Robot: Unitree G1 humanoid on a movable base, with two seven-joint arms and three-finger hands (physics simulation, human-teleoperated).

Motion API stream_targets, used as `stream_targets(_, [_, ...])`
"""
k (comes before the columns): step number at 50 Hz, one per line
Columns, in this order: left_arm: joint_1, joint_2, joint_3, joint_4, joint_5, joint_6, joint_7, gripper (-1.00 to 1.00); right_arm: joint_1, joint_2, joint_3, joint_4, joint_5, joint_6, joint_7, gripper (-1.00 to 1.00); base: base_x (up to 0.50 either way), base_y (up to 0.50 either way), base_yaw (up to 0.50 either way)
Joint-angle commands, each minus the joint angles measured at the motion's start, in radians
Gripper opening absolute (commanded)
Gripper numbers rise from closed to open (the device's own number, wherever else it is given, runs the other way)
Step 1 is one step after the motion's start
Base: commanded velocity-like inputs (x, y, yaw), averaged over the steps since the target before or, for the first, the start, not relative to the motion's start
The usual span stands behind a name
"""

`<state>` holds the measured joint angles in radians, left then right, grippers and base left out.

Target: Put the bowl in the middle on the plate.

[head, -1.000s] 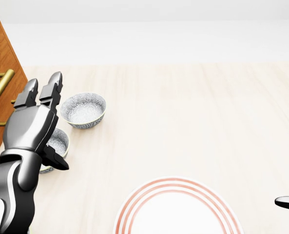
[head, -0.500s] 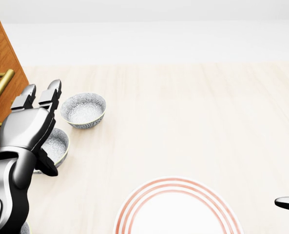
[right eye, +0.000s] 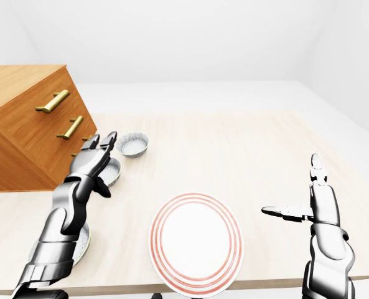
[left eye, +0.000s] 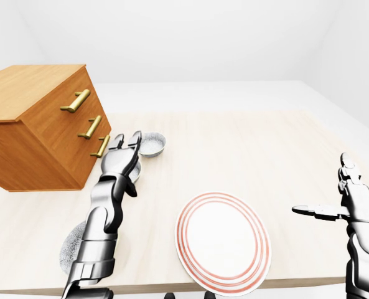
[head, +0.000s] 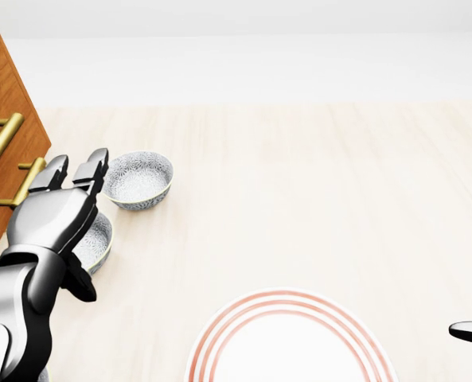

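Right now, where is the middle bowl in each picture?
Head view: far left, middle bowl half hidden behind the left hand.
Left-eye view: left of centre, peeking out beside that hand.
Right-eye view: left of centre, below the far bowl.
Shared landmark: the red-ringed plate, always to its lower right.

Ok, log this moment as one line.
phase: reach | left hand: open over middle bowl, no grasp | right hand: open, idle at right | plate: empty
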<state>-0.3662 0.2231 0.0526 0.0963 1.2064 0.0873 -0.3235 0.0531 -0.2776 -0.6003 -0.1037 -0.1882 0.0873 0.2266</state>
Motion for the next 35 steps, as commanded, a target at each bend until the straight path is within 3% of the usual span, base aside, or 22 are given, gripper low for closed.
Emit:
stream_targets(1, [0.003,-0.005,-0.003,0.036,-0.016,0.000,0.005,1.00,-0.003,-0.003,0.004,0.018,-0.001,0.000,-0.006,1.00,0.00,0.00,0.00])
stream_targets(35, [-0.080,0.014,-0.021,0.205,0.002,0.000,0.073,1.00,-0.004,-0.003,0.003,0.012,-0.002,0.000,-0.004,1.00,0.00,0.00,0.00])
